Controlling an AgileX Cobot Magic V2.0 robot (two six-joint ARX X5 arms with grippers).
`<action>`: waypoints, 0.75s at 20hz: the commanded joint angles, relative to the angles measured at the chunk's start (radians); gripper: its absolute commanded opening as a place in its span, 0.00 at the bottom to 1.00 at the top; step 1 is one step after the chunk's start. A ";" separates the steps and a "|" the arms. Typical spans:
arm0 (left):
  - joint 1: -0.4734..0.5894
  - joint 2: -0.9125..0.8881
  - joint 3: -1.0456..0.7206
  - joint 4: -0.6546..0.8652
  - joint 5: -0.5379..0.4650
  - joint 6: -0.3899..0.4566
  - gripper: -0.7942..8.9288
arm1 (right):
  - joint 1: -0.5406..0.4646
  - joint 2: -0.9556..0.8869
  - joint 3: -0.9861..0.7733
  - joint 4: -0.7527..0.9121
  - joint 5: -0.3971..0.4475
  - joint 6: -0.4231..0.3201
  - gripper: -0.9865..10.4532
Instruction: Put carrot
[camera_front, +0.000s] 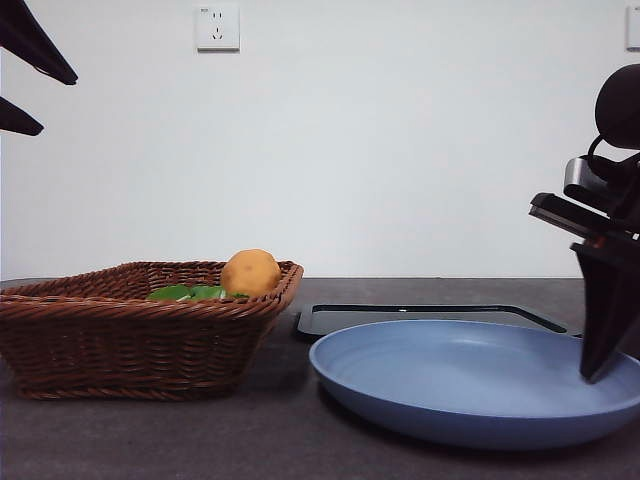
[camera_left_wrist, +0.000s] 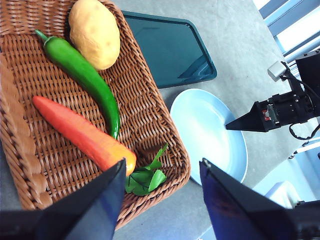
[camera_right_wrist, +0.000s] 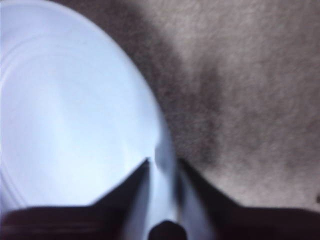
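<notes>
the carrot (camera_left_wrist: 82, 134) lies in the basket (camera_left_wrist: 150, 115). the left hand (camera_left_wrist: 162, 172) hovers above it, jaws apart; the right hand (camera_right_wrist: 162, 165), nearly together, straddles the plate (camera_front: 470, 385) rim. next: lower and grip the carrot.

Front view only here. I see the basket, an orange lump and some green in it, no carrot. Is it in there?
Observer: Yes. The carrot lies flat on the floor of the basket, alongside a long green pepper.
Operator: Where's the left arm?
Observer: The left gripper hangs over the basket's corner with its fingers open. The carrot's thick end is by one of them.
Operator: Is the right arm touching the plate?
Observer: The right gripper has its tip at the rim of the blue plate, on the side away from the basket. The rim is between its fingers.
</notes>
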 joint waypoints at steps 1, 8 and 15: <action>-0.004 0.006 0.013 0.007 0.008 0.007 0.36 | 0.000 0.011 0.005 0.002 0.002 0.008 0.09; -0.096 0.012 0.014 0.013 -0.136 -0.105 0.45 | 0.000 -0.163 0.005 -0.075 -0.002 0.014 0.09; -0.271 0.256 0.095 0.018 -0.342 -0.207 0.45 | 0.000 -0.382 0.005 -0.083 0.003 0.014 0.09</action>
